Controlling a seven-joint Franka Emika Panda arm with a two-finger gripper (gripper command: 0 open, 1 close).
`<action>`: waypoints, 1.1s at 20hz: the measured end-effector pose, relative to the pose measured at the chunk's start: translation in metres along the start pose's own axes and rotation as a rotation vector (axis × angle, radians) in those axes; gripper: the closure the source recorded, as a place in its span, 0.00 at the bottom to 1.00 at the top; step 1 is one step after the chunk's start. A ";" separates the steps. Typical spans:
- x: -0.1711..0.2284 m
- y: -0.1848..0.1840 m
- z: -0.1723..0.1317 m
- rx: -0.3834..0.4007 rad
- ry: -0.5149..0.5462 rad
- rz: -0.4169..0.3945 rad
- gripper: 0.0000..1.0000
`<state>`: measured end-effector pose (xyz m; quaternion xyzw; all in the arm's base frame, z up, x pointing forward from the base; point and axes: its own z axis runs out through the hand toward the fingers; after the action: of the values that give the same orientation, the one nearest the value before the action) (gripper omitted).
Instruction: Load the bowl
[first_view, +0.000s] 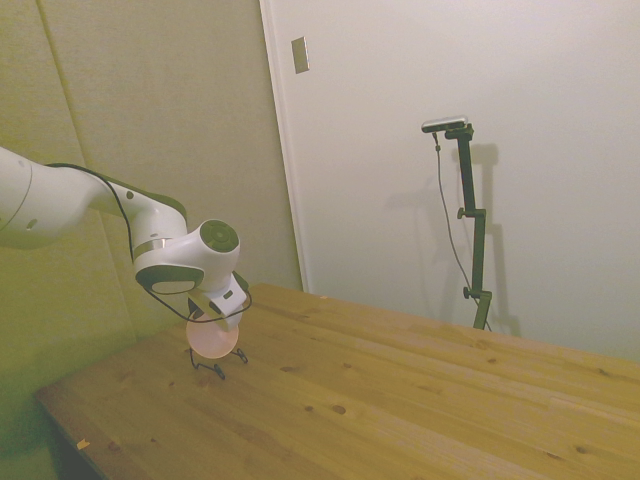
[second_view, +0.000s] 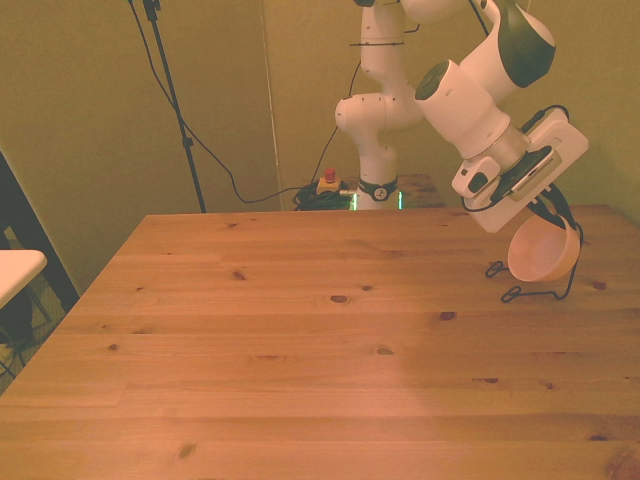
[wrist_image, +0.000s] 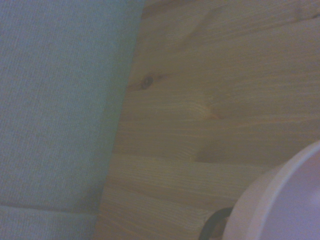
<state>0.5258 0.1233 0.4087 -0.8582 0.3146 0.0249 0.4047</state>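
Note:
The pale pink bowl (second_view: 541, 252) stands tilted on its edge at the front view's right, just over a thin black wire rack (second_view: 522, 291) on the wooden table (second_view: 300, 330). My gripper (second_view: 553, 222) reaches down onto the bowl's upper rim and is shut on it. From the side, the bowl (first_view: 212, 339) appears as a round disc under the gripper (first_view: 223, 318), with the rack's feet (first_view: 214, 366) below it. Whether the bowl rests in the rack or hangs just above it I cannot tell. Close up, the bowl's rim (wrist_image: 282, 202) fills one corner of the wrist view.
The rack stands near the table's edge beside a padded wall panel (wrist_image: 55, 110). Bare wood stretches across the middle and the front view's left. A pale surface (second_view: 15, 268) juts in at the far left, off the table.

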 end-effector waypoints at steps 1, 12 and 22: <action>0.000 0.000 0.000 0.001 -0.001 -0.001 1.00; 0.007 0.009 0.004 -0.008 -0.001 0.018 0.00; 0.009 0.020 0.003 -0.020 0.003 0.034 0.00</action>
<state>0.5229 0.1111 0.3902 -0.8567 0.3298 0.0335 0.3952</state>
